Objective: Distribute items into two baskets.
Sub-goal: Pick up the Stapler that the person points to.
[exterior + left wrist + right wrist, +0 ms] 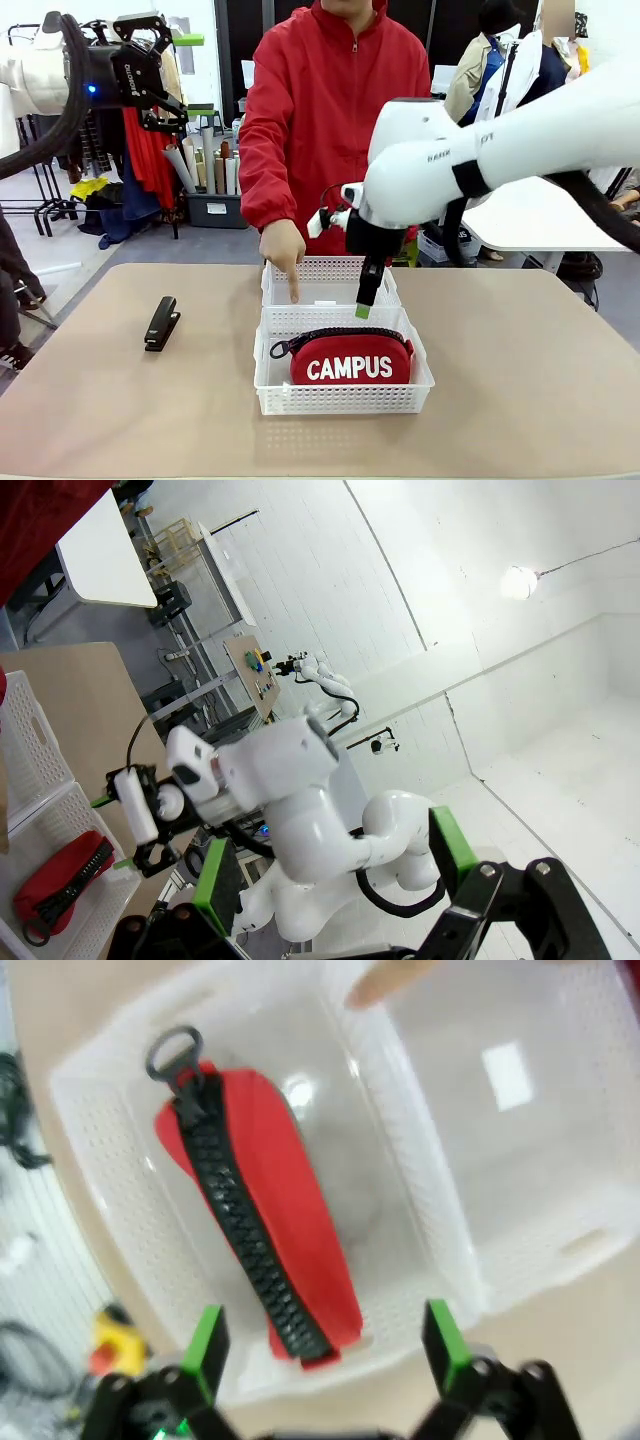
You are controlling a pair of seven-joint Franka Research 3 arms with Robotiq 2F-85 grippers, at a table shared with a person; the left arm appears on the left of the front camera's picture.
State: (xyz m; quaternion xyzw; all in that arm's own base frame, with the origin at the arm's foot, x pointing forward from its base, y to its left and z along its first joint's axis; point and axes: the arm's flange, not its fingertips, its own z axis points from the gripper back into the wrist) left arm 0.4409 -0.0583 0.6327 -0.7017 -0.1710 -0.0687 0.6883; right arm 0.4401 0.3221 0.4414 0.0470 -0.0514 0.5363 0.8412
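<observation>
while clothes (145,160) hang behind, baskets (340,398) share table (520,380).

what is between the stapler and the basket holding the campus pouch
Nothing: in the front view, the table between the black stapler and the near white basket is bare.

The one word that reads clearly is "CAMPUS", in bold white capitals across the front of the red zip pouch (350,350), lower centre of the front view, inside the nearer white basket (340,402). Small dark print on the white shell of the right arm (430,180), right of centre, is too small to read. So is a white label (216,208) on a grey bin (236,213) at left background.
</observation>
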